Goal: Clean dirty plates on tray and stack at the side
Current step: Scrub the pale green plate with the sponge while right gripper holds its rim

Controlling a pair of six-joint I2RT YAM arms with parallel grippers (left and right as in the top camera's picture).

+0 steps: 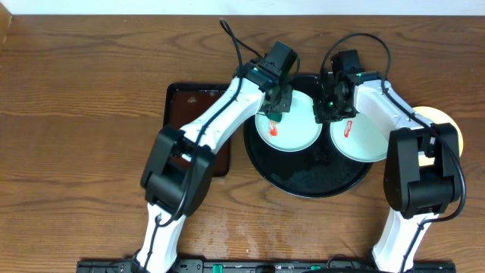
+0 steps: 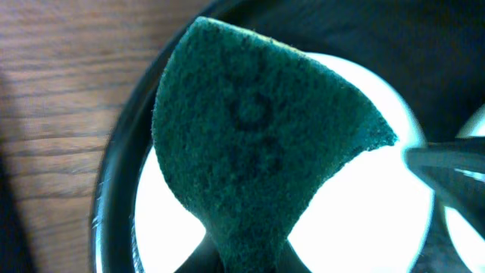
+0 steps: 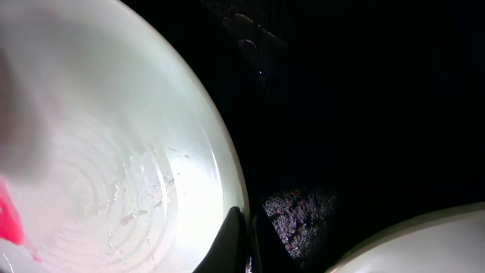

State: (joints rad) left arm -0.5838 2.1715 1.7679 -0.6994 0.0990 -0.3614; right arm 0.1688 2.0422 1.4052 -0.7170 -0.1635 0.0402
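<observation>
From overhead, the black tray [image 1: 311, 178] lies at mid-table with two mint-white plates on it, the left plate [image 1: 299, 133] and the right plate [image 1: 367, 140], each with a red smear. A pale yellow plate [image 1: 436, 117] sits on the tabletop [image 1: 76, 114] beyond the tray's right rim, half hidden by the right arm. A dark-brown rectangular tray [image 1: 189, 106] lies to the left, under the left arm. The left claw [image 1: 279, 106] hangs over the left plate's left half. The right claw [image 1: 333, 112] sits between the two plates.

In the left wrist view, a green scouring pad [image 2: 258, 144] fills the middle, pinched tight in the left claw, with a bright plate [image 2: 364, 220] directly below it.

In the right wrist view, the right claw [image 3: 241, 239] is fully closed, its tips at the rim of a smeared plate [image 3: 129, 136]. Whether it pinches that rim cannot be told.
</observation>
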